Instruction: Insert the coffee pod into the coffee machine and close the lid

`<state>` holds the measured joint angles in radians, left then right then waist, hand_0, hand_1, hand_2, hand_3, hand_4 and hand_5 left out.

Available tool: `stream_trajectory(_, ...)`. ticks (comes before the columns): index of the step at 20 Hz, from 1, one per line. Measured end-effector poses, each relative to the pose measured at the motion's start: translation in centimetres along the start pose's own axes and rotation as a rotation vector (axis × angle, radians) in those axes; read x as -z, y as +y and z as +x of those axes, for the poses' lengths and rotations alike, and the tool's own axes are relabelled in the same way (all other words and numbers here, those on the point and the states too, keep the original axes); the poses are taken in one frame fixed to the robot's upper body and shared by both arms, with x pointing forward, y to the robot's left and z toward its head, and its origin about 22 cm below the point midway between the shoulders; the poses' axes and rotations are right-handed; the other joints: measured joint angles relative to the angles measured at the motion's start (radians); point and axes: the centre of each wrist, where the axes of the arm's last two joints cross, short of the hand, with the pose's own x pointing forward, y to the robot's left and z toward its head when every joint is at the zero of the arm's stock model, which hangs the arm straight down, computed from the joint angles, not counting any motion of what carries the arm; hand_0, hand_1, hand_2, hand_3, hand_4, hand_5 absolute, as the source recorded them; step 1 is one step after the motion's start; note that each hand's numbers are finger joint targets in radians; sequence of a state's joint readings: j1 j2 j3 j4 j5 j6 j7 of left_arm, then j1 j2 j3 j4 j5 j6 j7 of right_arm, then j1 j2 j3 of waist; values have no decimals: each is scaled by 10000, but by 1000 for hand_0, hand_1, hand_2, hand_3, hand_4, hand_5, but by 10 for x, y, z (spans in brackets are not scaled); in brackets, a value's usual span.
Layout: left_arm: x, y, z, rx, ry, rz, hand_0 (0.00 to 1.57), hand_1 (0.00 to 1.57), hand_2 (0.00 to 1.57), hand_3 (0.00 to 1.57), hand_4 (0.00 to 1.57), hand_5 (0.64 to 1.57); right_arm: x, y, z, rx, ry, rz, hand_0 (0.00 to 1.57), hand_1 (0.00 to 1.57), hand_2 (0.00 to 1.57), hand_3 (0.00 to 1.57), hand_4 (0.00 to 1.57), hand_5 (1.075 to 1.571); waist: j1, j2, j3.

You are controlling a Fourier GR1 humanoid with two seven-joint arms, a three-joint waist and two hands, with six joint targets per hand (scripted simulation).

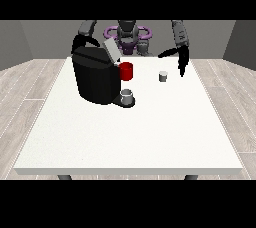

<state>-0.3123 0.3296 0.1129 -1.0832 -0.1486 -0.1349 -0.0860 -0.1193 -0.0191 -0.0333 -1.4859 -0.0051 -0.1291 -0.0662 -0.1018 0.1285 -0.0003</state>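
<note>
A black coffee machine [94,78] stands on the left half of the white table [130,132], its grey lid [111,50] tilted up and open. A small grey coffee pod [163,76] sits on the table right of the machine. The hand at the view's right [181,62] hangs above and to the right of the pod, fingers pointing down and spread, thumb stretched left, holding nothing. The hand at the view's left is partly hidden behind the machine.
A red pod holder juts from the machine's side. A grey cup [127,97] rests on the machine's drip base. The table's far edge lies close behind the pod.
</note>
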Motion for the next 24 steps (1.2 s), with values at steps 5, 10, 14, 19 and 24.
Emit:
stream_trajectory(5,9,-10,-6,734,414,-334,0,0,375,0,0,1571,7,2,-4,-212,344,-71,0,0,0,0,424,1571,62,-11,2)
stream_trajectory(10,18,-28,-9,1371,632,-580,647,647,718,349,0,1571,13,1,-12,-419,570,-267,0,0,0,0,392,1571,157,-50,1)
stream_trajectory(14,25,-21,-9,1776,1034,-530,615,615,738,477,0,1571,11,3,-20,-492,699,-223,0,0,0,0,432,1571,92,-88,1)
stream_trajectory(19,22,-21,-24,2846,1288,-671,568,568,698,414,0,1571,17,3,-11,-359,655,-132,0,0,0,0,476,1571,-42,-30,1)
stream_trajectory(24,27,-21,-24,3860,1145,-431,673,673,809,551,0,1571,18,6,-10,-368,600,-55,0,0,0,0,491,1571,-221,85,11)
